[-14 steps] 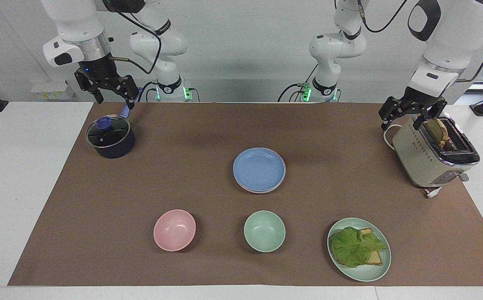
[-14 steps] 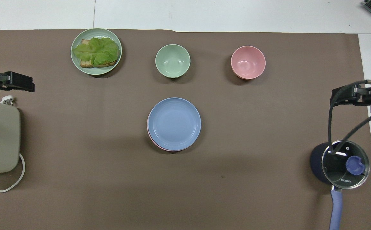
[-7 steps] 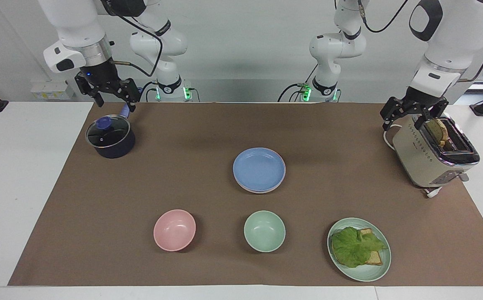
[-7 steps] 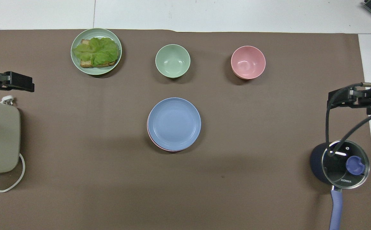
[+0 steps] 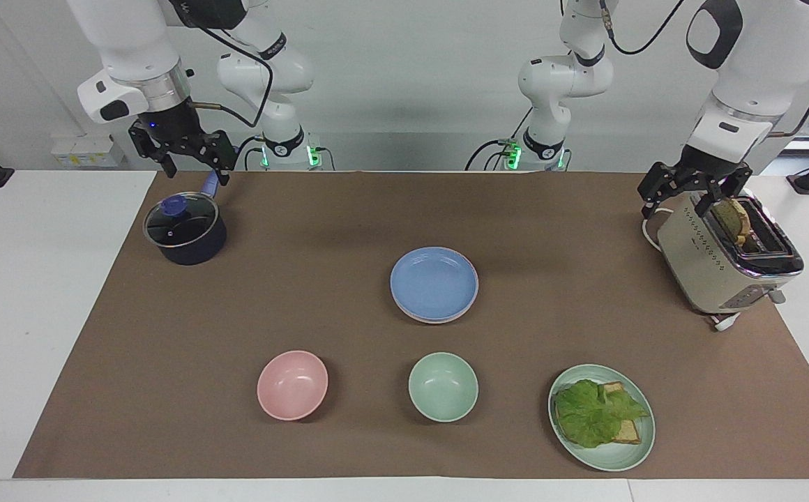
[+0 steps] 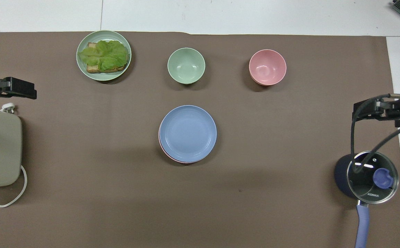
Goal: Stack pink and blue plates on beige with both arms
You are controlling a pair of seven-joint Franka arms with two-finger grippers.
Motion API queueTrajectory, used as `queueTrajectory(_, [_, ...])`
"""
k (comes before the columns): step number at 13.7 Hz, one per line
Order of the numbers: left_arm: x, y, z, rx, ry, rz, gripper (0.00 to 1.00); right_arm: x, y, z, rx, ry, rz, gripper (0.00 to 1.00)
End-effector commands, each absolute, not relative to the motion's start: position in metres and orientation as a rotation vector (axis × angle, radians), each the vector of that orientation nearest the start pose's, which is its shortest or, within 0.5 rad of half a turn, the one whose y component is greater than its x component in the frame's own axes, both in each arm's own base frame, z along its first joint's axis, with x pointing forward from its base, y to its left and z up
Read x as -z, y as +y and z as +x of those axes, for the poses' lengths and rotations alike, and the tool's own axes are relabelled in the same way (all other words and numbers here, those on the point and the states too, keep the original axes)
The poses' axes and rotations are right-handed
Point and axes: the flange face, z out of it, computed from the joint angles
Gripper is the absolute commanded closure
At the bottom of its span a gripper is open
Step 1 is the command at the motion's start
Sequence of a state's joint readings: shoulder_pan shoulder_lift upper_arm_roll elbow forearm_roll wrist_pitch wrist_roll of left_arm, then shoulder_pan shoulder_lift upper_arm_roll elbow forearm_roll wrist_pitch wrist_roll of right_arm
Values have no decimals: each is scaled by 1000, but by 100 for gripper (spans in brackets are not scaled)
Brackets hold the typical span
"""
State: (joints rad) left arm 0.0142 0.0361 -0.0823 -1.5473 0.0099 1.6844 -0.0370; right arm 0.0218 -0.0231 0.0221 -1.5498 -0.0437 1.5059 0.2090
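Blue plate [image 5: 434, 282] stacked on pink plate [image 6: 161, 148] (only its rim shows), left gripper [image 5: 683, 196] over toaster [image 5: 718, 258], right gripper [image 5: 192, 167] over pot [image 5: 185, 229], both jaws apart, empty

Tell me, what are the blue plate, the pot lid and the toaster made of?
The blue plate looks like matte plastic or a similar light dishware: even pastel colour, no shine. The pot lid seems to be glass in a metal rim: you can see the dark inside through it. The toaster looks like cream-painted metal or plastic with a shiny chrome-like top edge; which, I can't tell.
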Motion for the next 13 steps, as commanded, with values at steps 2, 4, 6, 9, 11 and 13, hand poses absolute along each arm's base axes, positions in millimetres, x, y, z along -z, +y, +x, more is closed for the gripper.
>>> queueTrajectory(2, [-629,-35,572,148,57,-3123,0,-642,19,532,-33,227,-3157,0])
queueTrajectory(4, [-629,-35,572,148,57,-3123,0,-642,19,532,-33,227,-3157,0])
queueTrajectory(6, [-629,-35,572,148,57,-3123,0,-642,19,532,-33,208,-3158,0])
queueTrajectory(9, [-629,-35,572,148,57,-3123,0,-641,19,532,-35,198,-3159,0])
queueTrajectory(11, [-629,-35,572,148,57,-3123,0,-642,19,532,-33,198,-3159,0])
queueTrajectory(13, [-629,-36,572,148,59,-3123,0,-641,19,532,-35,198,-3159,0])
